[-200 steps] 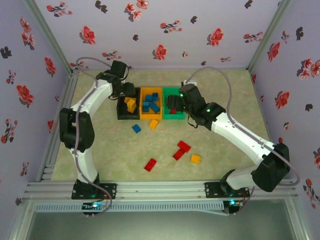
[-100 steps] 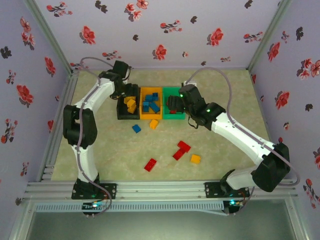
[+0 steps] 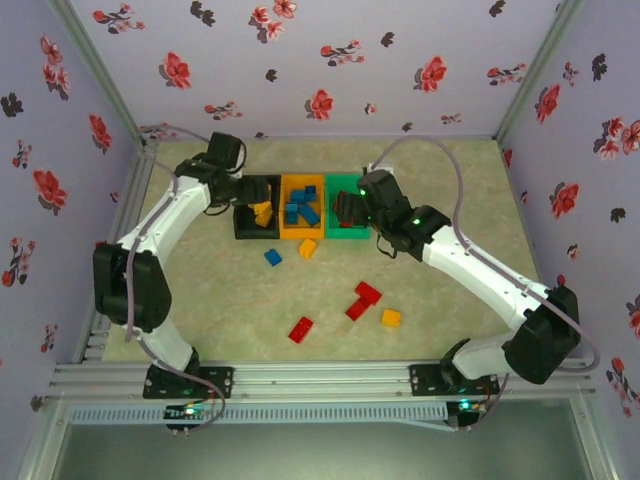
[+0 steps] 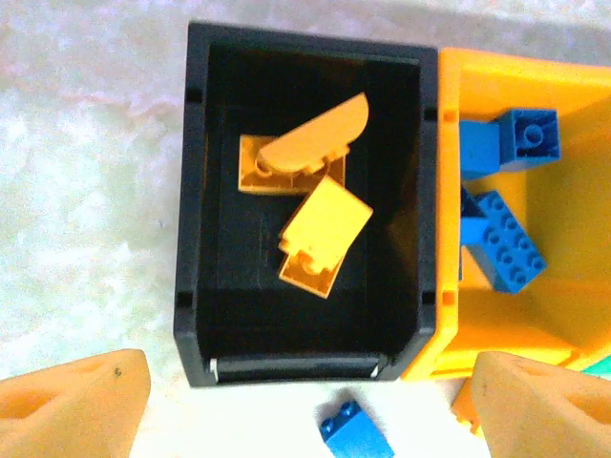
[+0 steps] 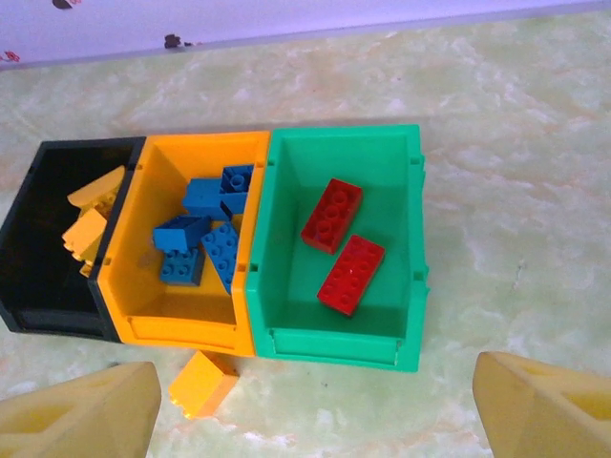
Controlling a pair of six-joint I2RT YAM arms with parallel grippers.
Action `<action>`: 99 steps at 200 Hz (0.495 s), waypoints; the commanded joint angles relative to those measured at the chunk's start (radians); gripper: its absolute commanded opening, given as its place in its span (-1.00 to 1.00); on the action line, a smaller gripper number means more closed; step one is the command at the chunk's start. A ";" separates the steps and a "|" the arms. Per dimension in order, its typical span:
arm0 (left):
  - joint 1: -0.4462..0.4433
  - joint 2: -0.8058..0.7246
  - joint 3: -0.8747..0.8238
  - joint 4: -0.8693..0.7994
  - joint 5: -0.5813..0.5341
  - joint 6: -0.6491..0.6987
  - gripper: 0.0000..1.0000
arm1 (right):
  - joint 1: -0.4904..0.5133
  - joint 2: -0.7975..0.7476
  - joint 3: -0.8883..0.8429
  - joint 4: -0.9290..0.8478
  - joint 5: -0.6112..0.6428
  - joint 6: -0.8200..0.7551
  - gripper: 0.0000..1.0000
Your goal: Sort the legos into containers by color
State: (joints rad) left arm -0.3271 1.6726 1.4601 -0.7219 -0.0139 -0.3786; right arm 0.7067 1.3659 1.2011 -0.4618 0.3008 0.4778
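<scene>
No legible text, label, brand, number or sign on any surface

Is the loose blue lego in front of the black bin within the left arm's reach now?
Likely yes: the left end effector hangs open and empty nearby, and the blue lego lies bare on the table, nothing covering it.

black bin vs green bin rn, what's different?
Contents: the open-topped black plastic bin holds orange-yellow bricks, the green plastic bin two red bricks. Pose: the black bin's bricks are piled and tilted; the green bin's lie flat, studs up. Place: black sits at the row's left end, green at its right. Shared: same rectangular shape, each beside the orange bin.
</scene>
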 commanded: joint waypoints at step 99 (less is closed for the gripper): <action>-0.071 -0.290 -0.313 0.022 -0.068 -0.076 0.77 | 0.085 -0.072 -0.308 -0.147 -0.108 -0.033 0.65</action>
State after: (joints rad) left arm -0.3935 1.4170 1.1740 -0.7048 -0.0509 -0.4160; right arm 0.7635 1.3369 0.9478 -0.5381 0.2192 0.4370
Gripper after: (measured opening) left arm 0.881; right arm 0.830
